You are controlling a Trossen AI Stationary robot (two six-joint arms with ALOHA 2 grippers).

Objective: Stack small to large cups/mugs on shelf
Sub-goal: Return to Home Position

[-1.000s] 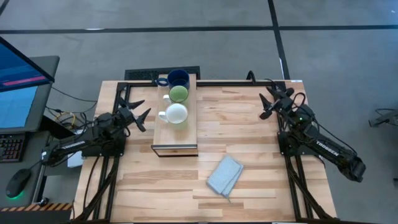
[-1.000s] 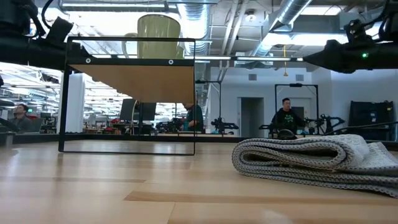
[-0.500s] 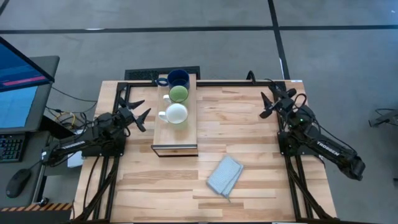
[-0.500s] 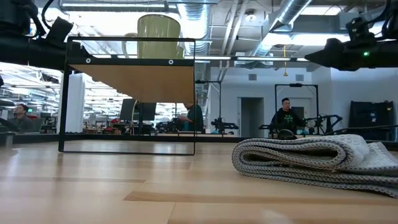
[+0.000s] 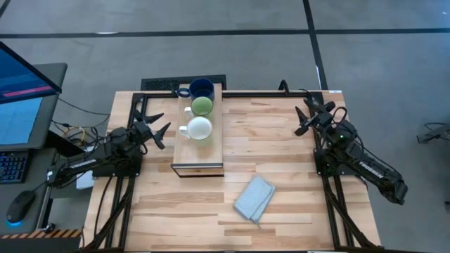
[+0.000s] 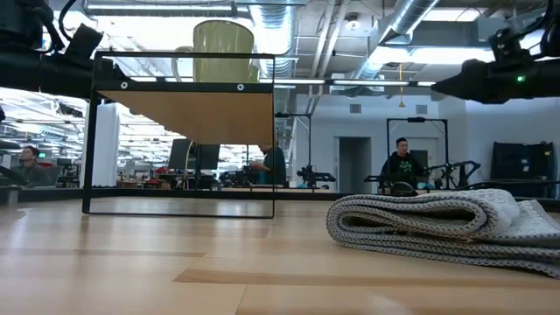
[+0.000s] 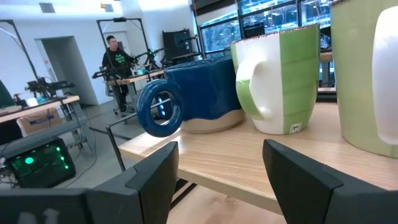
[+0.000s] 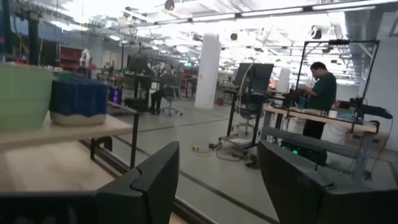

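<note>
Three mugs stand in a row on their bases on the shelf (image 5: 199, 151). The dark blue one (image 5: 202, 88) is at the far end, the light green one (image 5: 202, 106) in the middle and the white one (image 5: 200, 128) nearest. My left gripper (image 5: 163, 128) hovers open left of the shelf, pointing at the mugs. Its wrist view shows the blue mug (image 7: 199, 93), the green mug (image 7: 280, 81) and the white mug (image 7: 367, 74) beyond the open gripper (image 7: 221, 180). My right gripper (image 5: 299, 118) hangs open at the table's right, clear of everything, and stands open in its own view (image 8: 217, 180).
A folded grey-blue cloth (image 5: 254, 197) lies on the table near the front, right of the shelf, and fills the low view's right side (image 6: 437, 223). The table's middle between shelf and right arm is bare wood (image 5: 260, 133). People stand in the room beyond.
My right arm has drawn in a little at its elbow while its gripper stays near the same spot, still open. The mugs, the shelf and the cloth have not moved.
</note>
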